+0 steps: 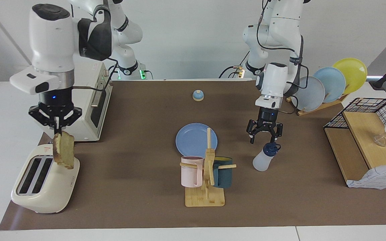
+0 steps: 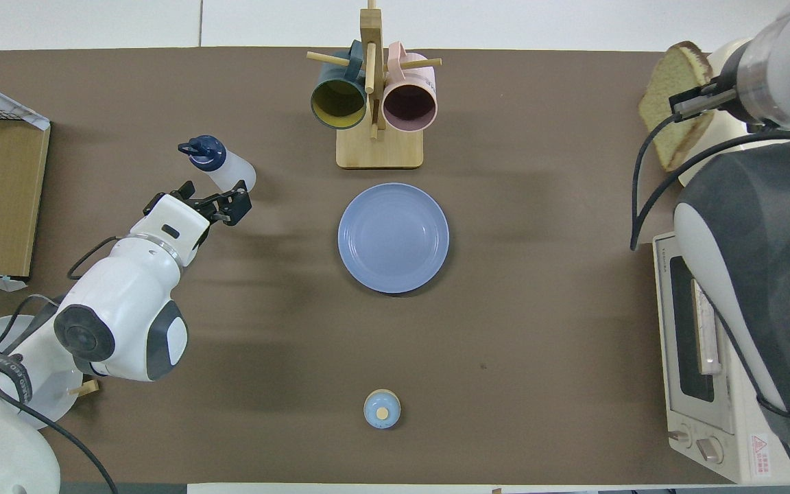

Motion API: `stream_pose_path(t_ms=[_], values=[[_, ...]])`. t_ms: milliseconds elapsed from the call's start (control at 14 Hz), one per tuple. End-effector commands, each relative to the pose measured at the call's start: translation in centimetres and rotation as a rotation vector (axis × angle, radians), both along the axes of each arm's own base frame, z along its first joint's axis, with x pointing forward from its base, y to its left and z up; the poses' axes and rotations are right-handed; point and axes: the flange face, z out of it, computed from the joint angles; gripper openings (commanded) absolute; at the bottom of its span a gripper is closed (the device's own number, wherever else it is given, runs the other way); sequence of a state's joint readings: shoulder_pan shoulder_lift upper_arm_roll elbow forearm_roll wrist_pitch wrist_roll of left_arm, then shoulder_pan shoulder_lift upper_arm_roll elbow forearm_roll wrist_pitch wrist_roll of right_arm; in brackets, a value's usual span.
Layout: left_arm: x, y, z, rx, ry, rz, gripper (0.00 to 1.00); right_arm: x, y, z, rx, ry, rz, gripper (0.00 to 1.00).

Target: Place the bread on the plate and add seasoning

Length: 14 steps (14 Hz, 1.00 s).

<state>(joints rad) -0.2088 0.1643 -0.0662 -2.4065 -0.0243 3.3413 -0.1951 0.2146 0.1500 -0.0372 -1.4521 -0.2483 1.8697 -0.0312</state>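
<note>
You have the bread [image 1: 64, 154], a tan speckled slice with a darker brown crust, hanging on edge in the air, pinched at its top by the right gripper [image 1: 57, 132] over the toaster [image 1: 45, 182]. Your plate [image 1: 193, 139], flat, round and medium blue, lies mid-table, nearer to the robots than the mug rack [image 1: 206, 177]. The seasoning [image 1: 265, 157], a translucent white bottle with a navy cap, stands toward the left arm's end of the table, upright.
</note>
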Motion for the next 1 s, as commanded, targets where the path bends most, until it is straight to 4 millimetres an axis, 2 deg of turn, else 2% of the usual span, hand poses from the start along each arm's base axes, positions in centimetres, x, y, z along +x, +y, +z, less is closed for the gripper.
stream_pose_path(t_ms=[0, 143, 357, 500, 929], values=[[1.8, -0.1, -0.1, 0.002, -0.019, 0.003, 1.0, -1.1, 2.1, -0.9, 0.12, 0.049, -0.086, 0.0], [2.5, -0.4, -0.8, 0.015, -0.016, -0.001, 1.0, -2.7, 5.5, -1.4, 0.207, 0.078, -0.184, 0.0], [2.4, -1.2, -1.0, 0.054, -0.024, -0.014, 1.0, -5.9, 11.2, -3.5, 0.281, 0.093, -0.26, 0.0], [3.1, -1.1, -1.9, 0.097, -0.03, -0.011, 1.0, -7.8, 14.9, -5.8, 0.3, 0.086, -0.245, 0.0], [4.3, -1.1, -1.7, 0.119, -0.061, 0.014, 1.0, -10.5, 23.0, -12.8, 0.373, 0.048, -0.229, 0.0]])
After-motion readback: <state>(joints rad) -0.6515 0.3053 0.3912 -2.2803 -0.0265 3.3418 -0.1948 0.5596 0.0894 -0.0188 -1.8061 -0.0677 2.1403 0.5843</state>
